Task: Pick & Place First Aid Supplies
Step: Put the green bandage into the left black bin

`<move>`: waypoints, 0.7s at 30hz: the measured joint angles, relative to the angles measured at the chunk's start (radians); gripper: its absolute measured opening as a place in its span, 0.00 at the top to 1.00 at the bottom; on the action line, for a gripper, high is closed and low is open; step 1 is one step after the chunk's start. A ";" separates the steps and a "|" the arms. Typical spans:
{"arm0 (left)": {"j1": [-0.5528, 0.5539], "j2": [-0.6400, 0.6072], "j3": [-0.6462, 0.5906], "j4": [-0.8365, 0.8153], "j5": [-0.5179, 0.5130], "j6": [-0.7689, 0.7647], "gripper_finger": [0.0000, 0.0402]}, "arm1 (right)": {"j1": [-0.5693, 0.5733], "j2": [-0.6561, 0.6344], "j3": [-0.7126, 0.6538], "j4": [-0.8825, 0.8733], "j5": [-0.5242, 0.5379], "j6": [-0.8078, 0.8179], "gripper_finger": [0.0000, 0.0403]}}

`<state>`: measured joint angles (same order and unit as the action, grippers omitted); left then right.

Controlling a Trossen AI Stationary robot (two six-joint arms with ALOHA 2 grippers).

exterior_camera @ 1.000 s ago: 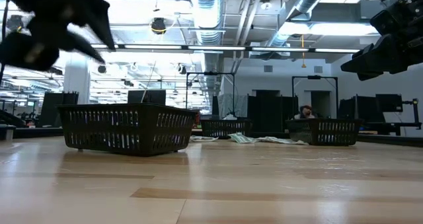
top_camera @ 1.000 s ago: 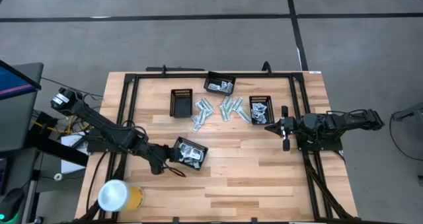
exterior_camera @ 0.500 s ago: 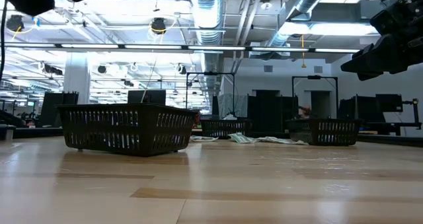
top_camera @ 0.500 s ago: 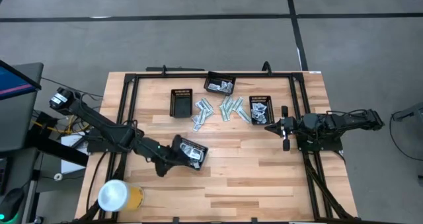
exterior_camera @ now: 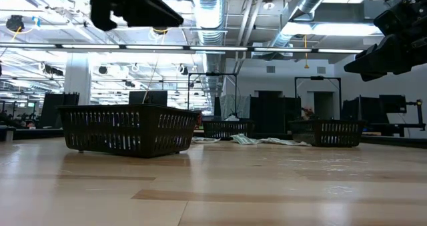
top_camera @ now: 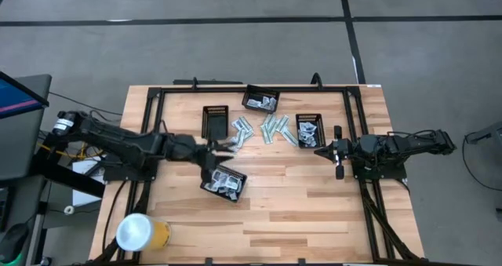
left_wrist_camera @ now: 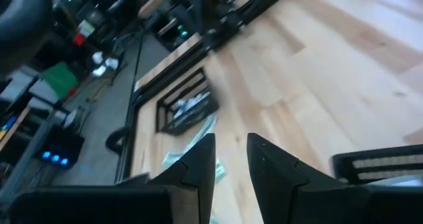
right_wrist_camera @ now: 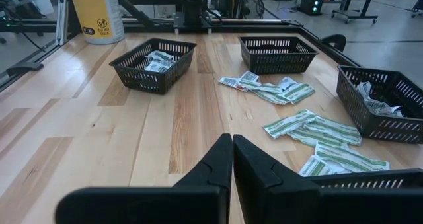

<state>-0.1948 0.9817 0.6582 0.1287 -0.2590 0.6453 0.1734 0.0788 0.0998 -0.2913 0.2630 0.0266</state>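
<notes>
Black fingers of the left gripper (top_camera: 220, 149) stand a little apart with nothing between them; we see only a narrow gap in the left wrist view (left_wrist_camera: 231, 159). It hangs above the table (top_camera: 314, 211), just over the near basket (top_camera: 225, 180), which holds white sachets (top_camera: 228, 182). Beside it toward the far edge we find the loose packets (top_camera: 263, 129): pale green-white strips and a few sachets scattered on the wood between three more baskets. One basket (top_camera: 215, 122) looks empty; the far one (top_camera: 260, 101) and the right one (top_camera: 309, 129) hold sachets. The right gripper (top_camera: 318, 151) waits near the right basket with its fingers pressed together, holding nothing, as its wrist view (right_wrist_camera: 232, 159) shows. A yellow container with a white lid (top_camera: 141, 233) stands at the table's near left corner.
</notes>
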 joint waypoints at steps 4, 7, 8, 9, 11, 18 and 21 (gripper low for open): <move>0.062 0.000 0.000 0.000 0.009 -0.001 0.78 | 0.000 0.000 0.000 0.000 0.000 0.000 0.98; 0.092 0.000 0.000 0.000 0.009 -0.017 0.78 | 0.000 0.000 0.000 0.000 0.000 0.000 0.98; 0.098 0.000 0.000 0.000 0.009 -0.024 0.78 | 0.000 0.000 0.000 0.000 0.000 0.000 0.98; 0.103 0.000 0.000 0.000 0.009 -0.029 0.78 | 0.000 0.000 0.000 0.000 0.000 0.000 0.98; 0.109 0.000 0.000 0.000 0.004 -0.031 0.78 | 0.000 0.000 0.000 0.000 0.000 0.000 0.98; 0.163 0.011 0.000 -0.001 -0.059 -0.072 0.78 | 0.000 0.000 0.000 0.000 0.000 0.000 0.98; 0.191 0.031 0.001 0.009 -0.062 -0.135 0.78 | 0.000 0.000 0.000 0.000 0.000 0.000 0.98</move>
<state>-0.0042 1.0129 0.6590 0.1378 -0.3214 0.5102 0.1734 0.0792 0.0998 -0.2916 0.2630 0.0265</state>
